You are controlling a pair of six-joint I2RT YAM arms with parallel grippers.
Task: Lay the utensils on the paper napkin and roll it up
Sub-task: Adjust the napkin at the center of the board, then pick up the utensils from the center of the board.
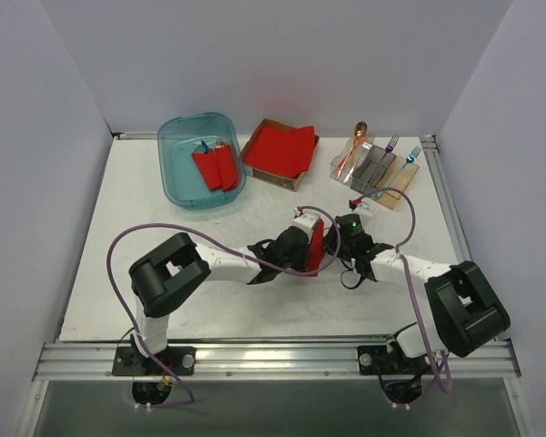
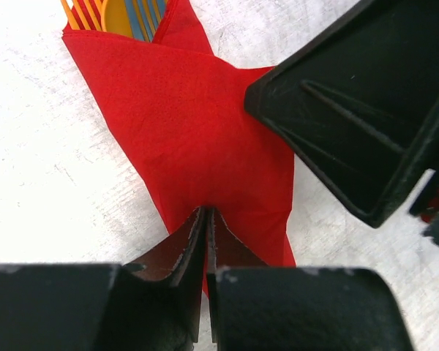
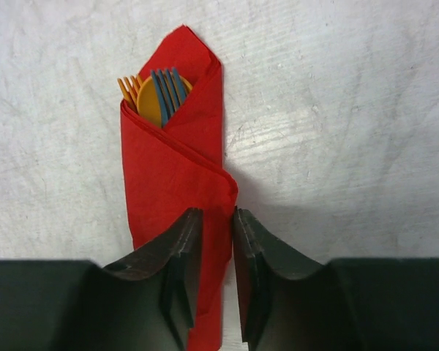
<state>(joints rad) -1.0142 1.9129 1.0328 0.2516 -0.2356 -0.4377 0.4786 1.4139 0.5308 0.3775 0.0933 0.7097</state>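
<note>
Rolled napkin (image 3: 172, 183) at the middle of the desk (image 1: 164, 300), utensils (image 3: 161, 99) inside.
Orange and blue utensil heads poke from the napkin's open top end. The left gripper (image 2: 206, 213) is pinched closed on the napkin's lower end; the right gripper (image 3: 218, 219) stands slightly parted, its fingers straddling the roll's edge.

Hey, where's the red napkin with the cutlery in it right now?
Top view: the paper napkin lies mid-table, wrapped around the utensils, between the left gripper and right gripper, nearer the arms than the cardboard box.
</note>
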